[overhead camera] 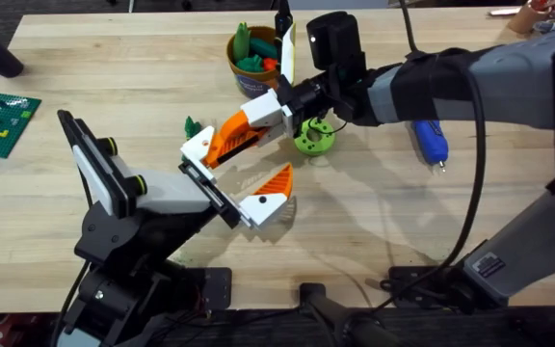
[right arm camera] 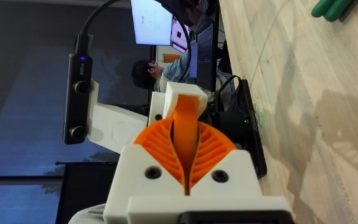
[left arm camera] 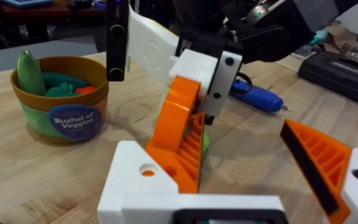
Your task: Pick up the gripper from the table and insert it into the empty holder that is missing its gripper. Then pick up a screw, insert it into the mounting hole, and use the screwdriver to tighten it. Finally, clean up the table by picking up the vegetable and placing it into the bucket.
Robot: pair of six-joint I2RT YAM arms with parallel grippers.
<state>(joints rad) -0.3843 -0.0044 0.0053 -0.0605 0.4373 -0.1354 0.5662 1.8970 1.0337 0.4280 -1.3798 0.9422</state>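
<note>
My right gripper (overhead camera: 270, 112) (right arm camera: 185, 143) is shut on the loose gripper (overhead camera: 227, 138) (left arm camera: 182, 140), clamping its orange body from above the table's middle. That piece's white base, with a round hole (left arm camera: 148, 169), sits against the black face plate of the holder (overhead camera: 176, 193), the white block on my left arm. The holder's one white-and-orange finger (overhead camera: 273, 190) (left arm camera: 328, 168) stands far to the side, so my left gripper (overhead camera: 244, 173) is open. The dark-green vegetable (overhead camera: 193, 125) lies just behind. The bucket (overhead camera: 251, 58) (left arm camera: 61, 102) stands farther back. The blue screwdriver (overhead camera: 430, 143) (left arm camera: 260, 98) lies right. The screw is out of view.
A lime-green ring (overhead camera: 313, 137) lies under the right wrist. The bucket holds several toy vegetables. A green brick plate (overhead camera: 0, 118) with small pieces sits at the left edge. Cables run along the table's front edge.
</note>
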